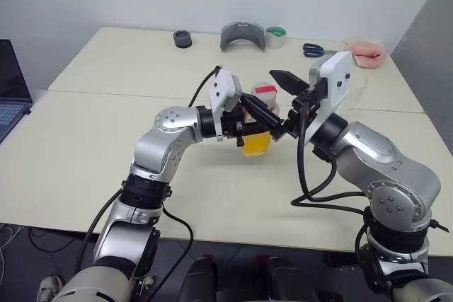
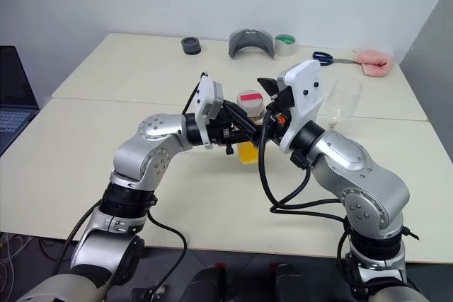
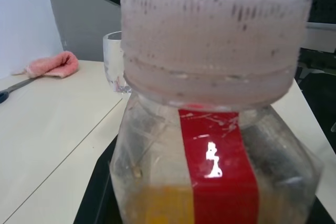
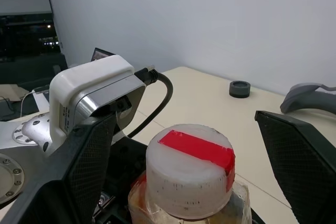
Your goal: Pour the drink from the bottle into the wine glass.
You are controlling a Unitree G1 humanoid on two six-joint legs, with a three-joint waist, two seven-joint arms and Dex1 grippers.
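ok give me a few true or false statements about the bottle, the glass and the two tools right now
1. The left tool is shut on the bottle. True.
2. The cap is off the bottle. False: it is on.
3. The right tool is open, one finger on either side of the cap. True.
4. The glass holds orange drink. False: it looks empty; the drink is in the bottle.
5. The scissors lie beside the laptop. False: they lie at the far right, near the pink cloth.
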